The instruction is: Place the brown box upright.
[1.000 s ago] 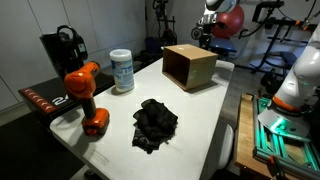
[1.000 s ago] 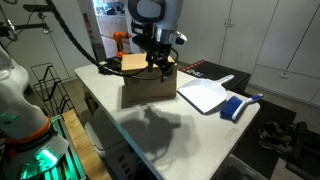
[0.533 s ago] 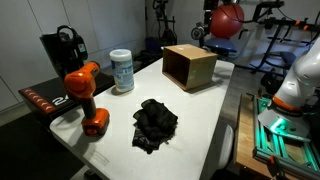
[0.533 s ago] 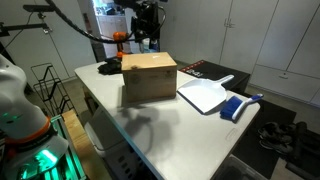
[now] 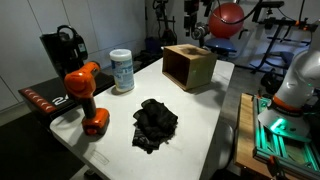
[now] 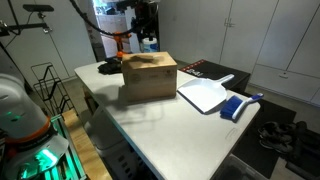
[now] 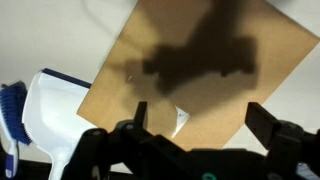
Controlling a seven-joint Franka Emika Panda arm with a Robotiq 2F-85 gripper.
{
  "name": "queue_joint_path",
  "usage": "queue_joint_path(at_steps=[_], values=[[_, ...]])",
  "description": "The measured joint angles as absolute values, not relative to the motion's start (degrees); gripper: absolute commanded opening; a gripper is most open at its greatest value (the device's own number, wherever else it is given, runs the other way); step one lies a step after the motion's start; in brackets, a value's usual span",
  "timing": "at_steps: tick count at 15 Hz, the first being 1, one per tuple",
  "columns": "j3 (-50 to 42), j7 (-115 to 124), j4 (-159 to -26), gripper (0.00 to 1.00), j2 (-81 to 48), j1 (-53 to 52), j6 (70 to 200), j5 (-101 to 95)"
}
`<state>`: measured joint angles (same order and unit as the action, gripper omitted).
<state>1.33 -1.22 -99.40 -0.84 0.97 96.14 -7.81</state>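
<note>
Nearest in an exterior view is the black cloth (image 5: 153,122), with the orange drill (image 5: 85,95) at its 9 o'clock and the white canister (image 5: 122,70) at 11. Past them at roughly 1 o'clock, the brown box (image 5: 190,66) lies on the table (image 5: 205,115), open side facing sideways. The gripper (image 7: 198,135) hangs right above it, jaws spread wide with nothing between them.

No text is legible in any view. The white cylindrical canister (image 5: 122,71) has a blue label, its print too small to read. White marks on the black-and-red strip (image 5: 40,100) are blurred.
</note>
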Motion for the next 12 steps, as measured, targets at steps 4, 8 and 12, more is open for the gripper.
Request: queue_joint_path(at_steps=[4,8,12], values=[[2.8,5.4,-97.5,1.00,-7.1,-2.1,99.3,-15.8],[3.0,11.2,-96.7,1.00,-11.1,-4.3,101.2,-18.8],[3.0,15.0,-95.9,1.00,-12.8,-5.5,102.9,-18.7]])
